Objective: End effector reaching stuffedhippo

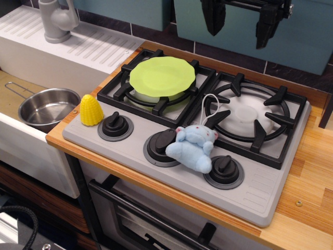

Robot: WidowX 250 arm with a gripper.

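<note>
The stuffedhippo (193,148) is a small light-blue plush with pink spots. It lies on the grey stove front between the middle knob (160,146) and the right knob (225,169), its white loop string (208,107) reaching up onto the right burner grate. The end effector (240,23) hangs at the top of the view, high above the right burner. Its two dark fingers point down, spread apart, with nothing between them. It is well clear of the hippo, up and to the right.
A lime-green plate (162,76) sits on the left burner grate. A yellow toy corn (91,110) stands at the stove's left edge beside the left knob (115,125). A steel pot (48,107) sits in the sink at left, a grey faucet (56,20) behind. Wooden counter (307,198) lies right.
</note>
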